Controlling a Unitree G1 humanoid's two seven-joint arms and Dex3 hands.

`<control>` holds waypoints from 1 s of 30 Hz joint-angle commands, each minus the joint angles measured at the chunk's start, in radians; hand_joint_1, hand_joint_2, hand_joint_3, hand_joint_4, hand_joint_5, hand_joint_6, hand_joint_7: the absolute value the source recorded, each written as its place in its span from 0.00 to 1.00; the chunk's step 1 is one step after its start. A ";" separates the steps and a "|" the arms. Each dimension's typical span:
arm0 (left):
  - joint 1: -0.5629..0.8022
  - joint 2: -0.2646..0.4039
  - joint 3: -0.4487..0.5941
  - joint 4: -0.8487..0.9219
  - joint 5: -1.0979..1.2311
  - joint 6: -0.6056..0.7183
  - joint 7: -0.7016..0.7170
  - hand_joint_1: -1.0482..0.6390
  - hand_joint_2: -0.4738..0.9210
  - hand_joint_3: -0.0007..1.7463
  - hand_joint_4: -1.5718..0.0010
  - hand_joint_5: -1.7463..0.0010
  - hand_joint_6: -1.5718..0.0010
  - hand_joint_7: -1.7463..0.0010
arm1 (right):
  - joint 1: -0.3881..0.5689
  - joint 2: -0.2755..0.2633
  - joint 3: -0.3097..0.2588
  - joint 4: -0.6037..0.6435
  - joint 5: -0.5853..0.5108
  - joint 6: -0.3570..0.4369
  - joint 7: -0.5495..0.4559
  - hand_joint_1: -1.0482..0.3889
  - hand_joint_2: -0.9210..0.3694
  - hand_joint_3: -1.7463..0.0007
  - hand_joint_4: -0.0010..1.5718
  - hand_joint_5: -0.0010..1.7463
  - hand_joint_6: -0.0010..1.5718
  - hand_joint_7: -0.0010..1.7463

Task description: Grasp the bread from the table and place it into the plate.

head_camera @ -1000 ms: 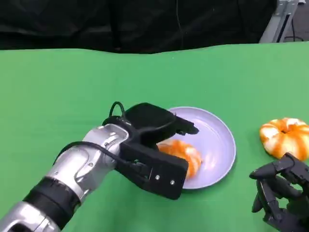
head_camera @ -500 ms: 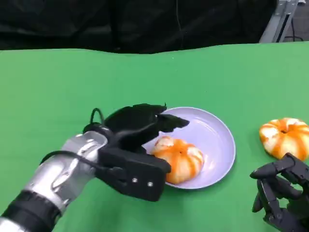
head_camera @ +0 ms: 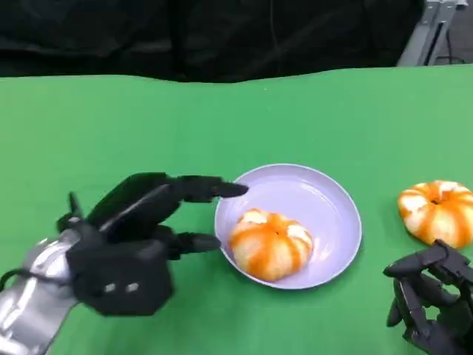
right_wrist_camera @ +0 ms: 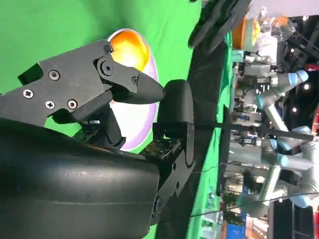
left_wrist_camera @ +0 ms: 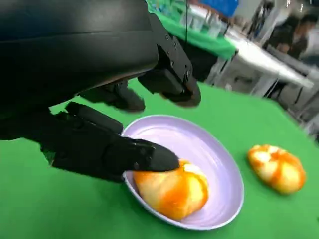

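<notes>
Bread lay inside the lilac plate, released, while the left hand hovered beside the rim with fingers spread and empty, so placement looked done, though a second bun sat on the table near the curled right hand.

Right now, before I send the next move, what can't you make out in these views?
- Right hand: cut off by the head view's lower edge, so how its fingers lie is unclear.
- Second bread on the table: its right side is cut off by the head view's edge.
- Bread in the plate: in the left wrist view a left-hand finger covers its upper left edge; touching or not, I can't tell.
- Background of both wrist views: blurred.
</notes>
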 commanded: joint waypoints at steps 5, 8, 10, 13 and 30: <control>0.103 -0.055 0.169 0.165 -0.295 -0.165 -0.009 0.61 0.92 0.47 0.56 0.21 0.34 0.70 | -0.076 -0.015 -0.040 0.153 0.034 -0.074 0.037 0.63 0.15 0.51 0.56 0.94 0.52 0.80; 0.140 -0.071 0.222 0.187 -0.411 -0.163 -0.062 0.62 0.82 0.63 0.50 0.03 0.53 0.13 | -0.097 -0.013 -0.046 0.196 0.053 -0.093 0.062 0.64 0.15 0.51 0.57 0.94 0.53 0.79; 0.157 -0.083 0.250 0.190 -0.487 -0.141 -0.112 0.62 0.75 0.73 0.46 0.01 0.55 0.03 | -0.108 -0.012 -0.051 0.221 0.056 -0.113 0.070 0.64 0.16 0.51 0.57 0.93 0.53 0.79; 0.185 -0.105 0.295 0.185 -0.633 -0.066 -0.215 0.62 0.72 0.78 0.40 0.00 0.52 0.00 | -0.120 -0.012 -0.057 0.250 0.050 -0.141 0.075 0.63 0.17 0.51 0.57 0.93 0.53 0.78; 0.342 -0.135 0.535 0.048 -0.985 0.343 -0.416 0.59 0.70 0.89 0.38 0.00 0.49 0.00 | -0.129 0.005 -0.057 0.276 0.035 -0.161 0.070 0.61 0.11 0.59 0.56 0.90 0.54 0.73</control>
